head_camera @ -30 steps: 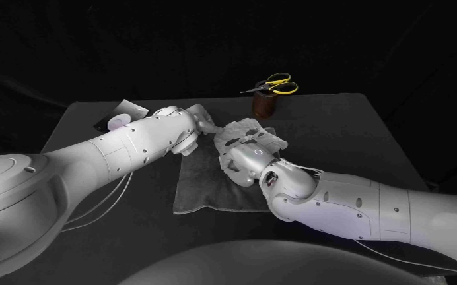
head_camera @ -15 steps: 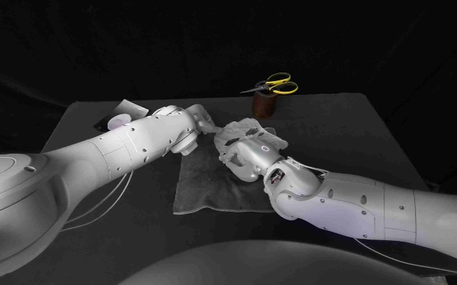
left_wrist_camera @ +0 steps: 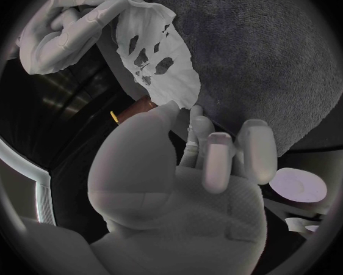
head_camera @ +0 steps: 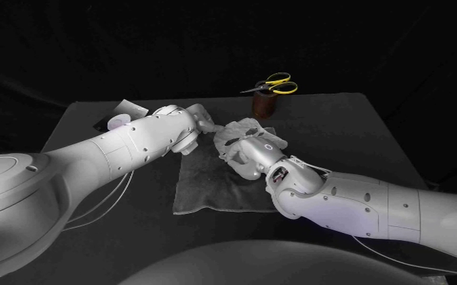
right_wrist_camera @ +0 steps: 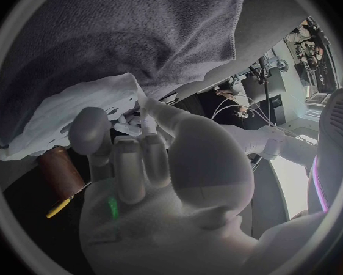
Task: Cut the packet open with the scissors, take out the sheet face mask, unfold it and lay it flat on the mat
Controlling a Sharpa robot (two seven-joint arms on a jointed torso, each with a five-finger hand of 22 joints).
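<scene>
The white sheet face mask (head_camera: 244, 128) hangs crumpled between my two hands above the far end of the grey mat (head_camera: 211, 183). My right hand (head_camera: 249, 148) grips one end of the mask (right_wrist_camera: 68, 113) in its curled fingers. My left hand (head_camera: 197, 124) pinches the opposite edge of the mask (left_wrist_camera: 158, 61) between thumb and a fingertip (left_wrist_camera: 170, 109). Eye and mouth holes show in the partly spread sheet. Behind the hands, the yellow-handled scissors (head_camera: 273, 85) stand in a brown holder (head_camera: 264, 105).
A pale packet and a small round white thing (head_camera: 120, 120) lie at the table's far left, beside my left arm. That round white thing (left_wrist_camera: 297, 186) sits well clear of the mat. The mat (right_wrist_camera: 141, 30) stretches under both hands towards me.
My right arm has pushed a little forward and right, taking its hand slightly away from the left hand. The mask stays bunched between them; the left arm has barely moved.
</scene>
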